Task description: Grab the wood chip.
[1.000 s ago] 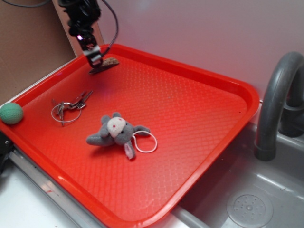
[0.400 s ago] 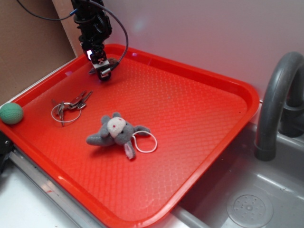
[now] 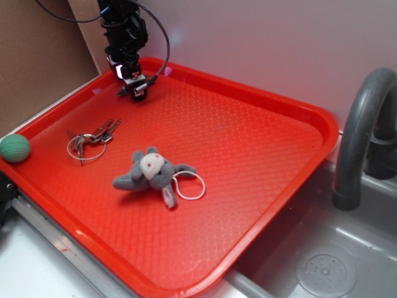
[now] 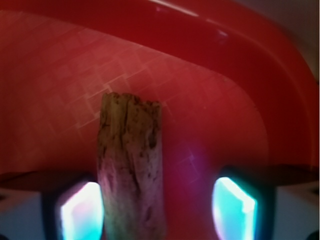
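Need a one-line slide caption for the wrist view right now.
Wood chip lying on the red tray between the open gripper's glowing fingertips, nearer the left one.

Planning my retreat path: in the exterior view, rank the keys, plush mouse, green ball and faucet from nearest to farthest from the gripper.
From the gripper:
1. Keys, just in front, on the tray's left side.
2. Plush mouse, mid-tray.
3. Green ball, at the tray's left corner; close to the mouse's distance.
4. Faucet, far right.

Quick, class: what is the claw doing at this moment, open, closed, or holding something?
Claw: open, its fingers either side of the wood chip at the far corner of the red tray, not clamped on it.
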You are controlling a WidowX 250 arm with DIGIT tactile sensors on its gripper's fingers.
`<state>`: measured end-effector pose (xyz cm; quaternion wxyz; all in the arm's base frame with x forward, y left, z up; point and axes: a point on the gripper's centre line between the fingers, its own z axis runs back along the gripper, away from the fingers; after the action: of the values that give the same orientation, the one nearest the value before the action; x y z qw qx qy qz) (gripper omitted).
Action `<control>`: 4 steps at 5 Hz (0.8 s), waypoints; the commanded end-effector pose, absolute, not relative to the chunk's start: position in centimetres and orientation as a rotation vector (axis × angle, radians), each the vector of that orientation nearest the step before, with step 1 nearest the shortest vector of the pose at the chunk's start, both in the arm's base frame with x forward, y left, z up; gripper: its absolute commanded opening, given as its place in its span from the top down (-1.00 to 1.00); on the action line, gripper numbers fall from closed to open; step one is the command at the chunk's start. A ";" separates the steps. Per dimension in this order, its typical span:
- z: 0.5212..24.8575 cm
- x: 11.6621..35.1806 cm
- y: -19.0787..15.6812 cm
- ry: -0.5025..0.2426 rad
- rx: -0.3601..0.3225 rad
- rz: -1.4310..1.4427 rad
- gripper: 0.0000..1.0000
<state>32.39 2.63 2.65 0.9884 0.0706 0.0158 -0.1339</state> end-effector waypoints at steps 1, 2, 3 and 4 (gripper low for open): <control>3.5 31.9 -0.5 0.044 0.212 -0.328 1.00; 4.8 30.4 -2.0 0.079 0.217 -0.321 1.00; 8.4 28.4 -3.1 0.092 0.186 -0.245 1.00; 13.7 25.4 -4.7 0.140 0.026 -0.144 1.00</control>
<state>24.49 -4.18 12.33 0.9916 0.0227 0.1060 -0.0703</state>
